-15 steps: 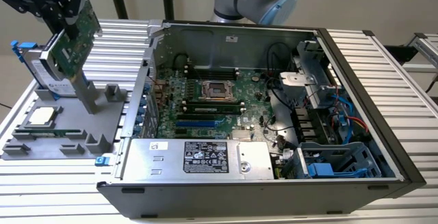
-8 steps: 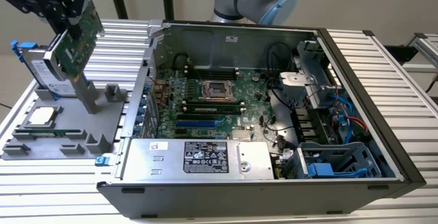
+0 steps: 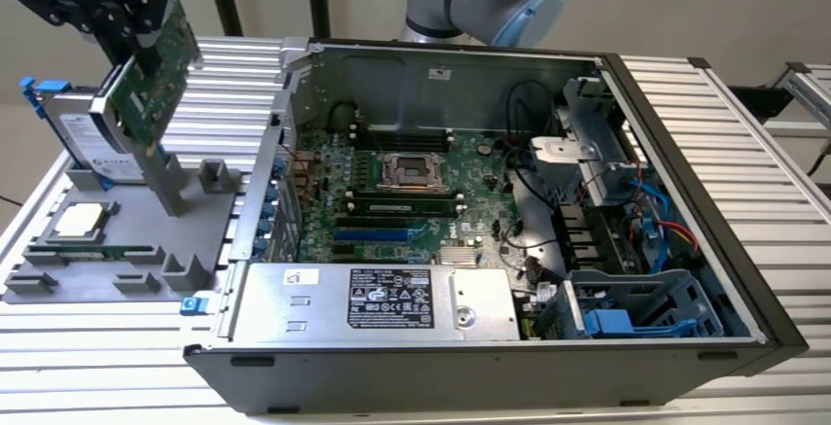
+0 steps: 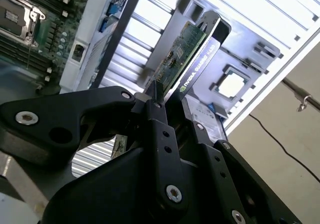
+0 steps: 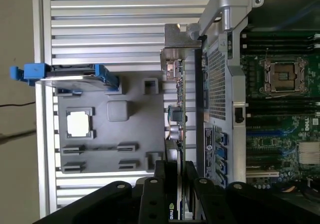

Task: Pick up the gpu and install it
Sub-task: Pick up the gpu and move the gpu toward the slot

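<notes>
Exterior view: we note the gripper (image 3: 140, 36) at the exterior view's left, fingers pinched on the upper edge of the gpu (image 3: 156, 89); the card hangs tilted, its silver bracket (image 3: 163, 180) at the far end, pointing to the back, just beside the hard drive (image 3: 89, 143) with blue clips; whether the card is clear of the tray's posts we cannot tell; the open computer case (image 3: 429, 85) lies to the exterior view's right, motherboard (image 3: 403, 201) exposed. Second wrist view: two black fingers (image 4: 159, 129) clamp the gpu (image 4: 182, 59) by a narrow strip of its edge, green face on one side and black cooler on the other, tray beyond it. First wrist view: the gpu (image 5: 176, 114) is seen edge-on, running from the gripper (image 5: 175, 171) out to the bracket, between the tray (image 5: 135, 134) and the case wall (image 5: 222, 84). Risks, as we judge them: the grip is on a thin edge with a long card hanging below, so a knock could swing or slip it; the bracket sits close to the case wall and may snag its rim; a tilted card would meet the motherboard (image 5: 280, 109) crooked and could strain the slot
</notes>
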`<state>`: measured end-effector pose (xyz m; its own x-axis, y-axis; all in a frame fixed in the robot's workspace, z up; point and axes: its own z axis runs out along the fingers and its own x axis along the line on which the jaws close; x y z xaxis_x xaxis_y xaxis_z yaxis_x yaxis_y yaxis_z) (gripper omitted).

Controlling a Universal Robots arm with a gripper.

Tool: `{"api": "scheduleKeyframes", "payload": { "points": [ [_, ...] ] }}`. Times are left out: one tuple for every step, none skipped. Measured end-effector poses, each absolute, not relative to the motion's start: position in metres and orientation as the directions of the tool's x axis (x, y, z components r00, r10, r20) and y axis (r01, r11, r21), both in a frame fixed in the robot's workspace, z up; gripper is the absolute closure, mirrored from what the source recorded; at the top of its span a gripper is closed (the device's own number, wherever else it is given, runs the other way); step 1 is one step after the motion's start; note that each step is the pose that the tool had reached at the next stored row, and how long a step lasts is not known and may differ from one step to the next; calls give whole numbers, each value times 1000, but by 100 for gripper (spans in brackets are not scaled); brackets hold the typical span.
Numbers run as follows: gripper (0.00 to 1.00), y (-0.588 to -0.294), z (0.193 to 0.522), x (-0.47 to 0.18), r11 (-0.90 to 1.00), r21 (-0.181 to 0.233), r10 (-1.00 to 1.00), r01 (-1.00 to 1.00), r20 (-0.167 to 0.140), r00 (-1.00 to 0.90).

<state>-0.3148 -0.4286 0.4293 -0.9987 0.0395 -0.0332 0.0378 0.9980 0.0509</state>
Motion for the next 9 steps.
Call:
{"api": "scheduleKeyframes", "payload": {
  "points": [
    [100, -429, 429, -314, 998, 51, 40, 38, -33, -999],
    [100, -429, 429, -314, 998, 51, 39, 38, -33, -999],
    [100, -429, 429, -313, 998, 51, 40, 38, -33, -999],
    [100, -429, 429, -313, 998, 51, 39, 38, -33, -999],
    [100, -429, 429, -312, 998, 51, 39, 38, -33, -999],
    [100, -429, 429, -311, 998, 51, 40, 38, -33, -999],
    [100, -429, 429, -311, 998, 51, 40, 38, -33, -999],
    [100, -429, 429, -310, 998, 51, 40, 38, -33, -999],
    [100, -429, 429, -310, 998, 51, 40, 38, -33, -999]
  ]
}}
